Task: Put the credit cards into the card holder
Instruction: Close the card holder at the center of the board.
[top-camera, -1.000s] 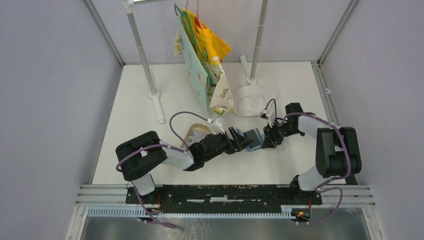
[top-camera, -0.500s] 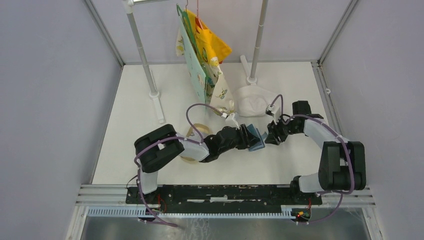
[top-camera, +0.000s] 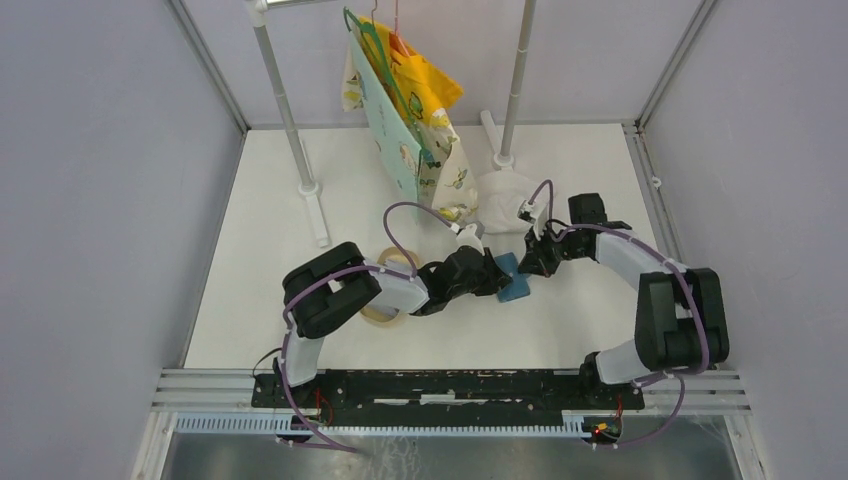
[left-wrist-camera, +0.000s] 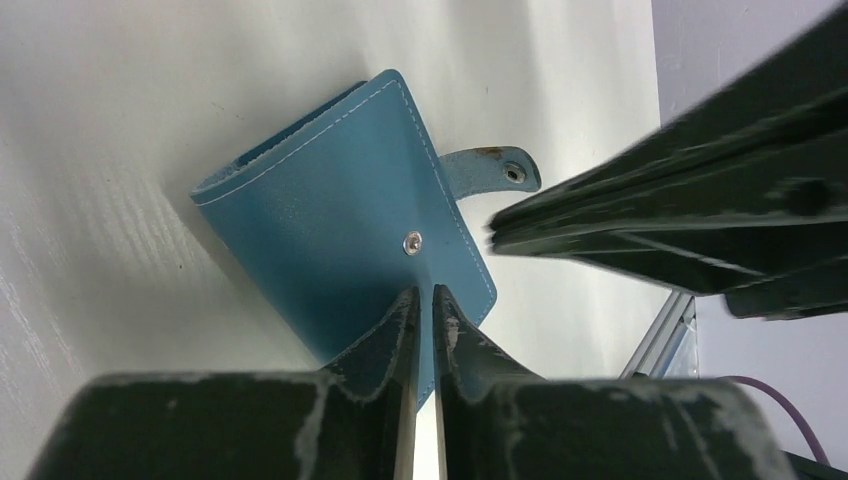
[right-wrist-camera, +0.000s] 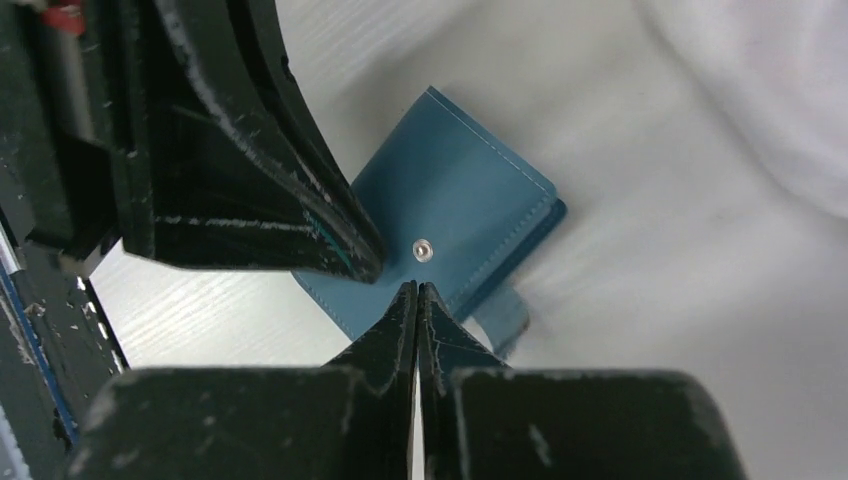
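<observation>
The card holder (top-camera: 514, 284), a flat blue wallet, lies folded on the white table with its snap button (left-wrist-camera: 412, 240) up and its strap tab (left-wrist-camera: 490, 168) loose. My left gripper (top-camera: 497, 272) is at its face near the snap, fingers (left-wrist-camera: 425, 292) drawn to a thin slit with nothing between them. From the right, my right gripper (top-camera: 529, 264) is shut, its tips (right-wrist-camera: 416, 287) just short of the snap (right-wrist-camera: 422, 248) on the card holder (right-wrist-camera: 470, 215). The left fingertips (right-wrist-camera: 355, 250) touch the wallet's face. The credit cards are out of view.
A tan oval tray (top-camera: 384, 312) lies partly under the left arm. A white cloth (top-camera: 500, 192) sits behind the wallet. Patterned bags (top-camera: 405, 120) hang from a rack whose posts (top-camera: 290, 110) (top-camera: 513, 90) stand on the table's far half.
Both grippers have closed from open. The left arm has reached further right and forward. The wallet, earlier between the two grippers, now lies flat and folded.
</observation>
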